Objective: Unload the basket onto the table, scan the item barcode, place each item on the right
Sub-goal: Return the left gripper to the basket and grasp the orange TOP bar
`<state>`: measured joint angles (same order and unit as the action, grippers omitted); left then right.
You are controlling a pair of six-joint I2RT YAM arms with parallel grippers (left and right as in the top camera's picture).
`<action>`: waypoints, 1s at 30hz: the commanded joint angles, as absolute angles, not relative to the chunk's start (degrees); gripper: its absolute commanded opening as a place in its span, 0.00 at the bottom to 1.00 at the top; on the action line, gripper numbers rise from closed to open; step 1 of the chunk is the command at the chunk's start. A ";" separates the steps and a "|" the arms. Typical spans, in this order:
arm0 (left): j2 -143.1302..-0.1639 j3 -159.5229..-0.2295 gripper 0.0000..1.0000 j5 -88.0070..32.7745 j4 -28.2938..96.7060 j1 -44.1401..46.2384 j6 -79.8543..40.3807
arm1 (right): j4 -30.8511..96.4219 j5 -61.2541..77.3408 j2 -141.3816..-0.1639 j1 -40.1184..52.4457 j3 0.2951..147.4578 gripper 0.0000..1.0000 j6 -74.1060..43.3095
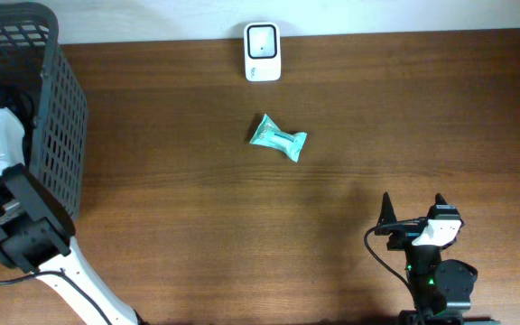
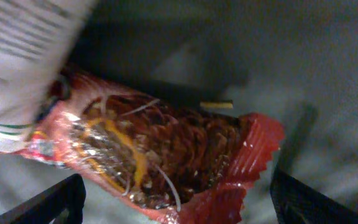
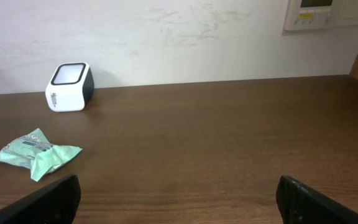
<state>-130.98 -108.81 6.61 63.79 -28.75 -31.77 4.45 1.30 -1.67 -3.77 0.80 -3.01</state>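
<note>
We hold left gripper (image 2: 176,202) inside basket (image 1: 57,135), because items to scan sit there. Its 2 fingers stand wide apart, nothing gripped. Red snack bar (image 2: 160,155) lies between them, just ahead. Right gripper (image 1: 413,204) waits with fingers apart, holding nothing. Scanner (image 1: 262,51) stands at far table edge.

The left arm (image 1: 21,226) and right arm (image 1: 442,275) are black with white shells; the right tool (image 1: 413,200) has 2 black fingers (image 1: 386,213).
</note>
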 commanded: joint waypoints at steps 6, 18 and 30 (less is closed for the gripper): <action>-132.53 -105.49 0.20 6.68 63.48 -28.93 -32.12 | 4.56 0.60 -1.34 -4.16 0.32 0.99 -3.27; -132.51 -129.34 0.00 2.17 83.33 -28.88 -31.24 | 4.56 0.60 -1.34 -4.16 0.32 0.99 -3.27; -132.46 -159.41 0.00 -2.24 96.07 -28.91 -29.69 | 4.56 0.60 -1.34 -4.16 0.32 0.99 -3.27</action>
<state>-133.08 -154.54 -1.63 95.13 -28.80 -30.83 4.45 1.28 -1.67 -3.77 0.80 -3.03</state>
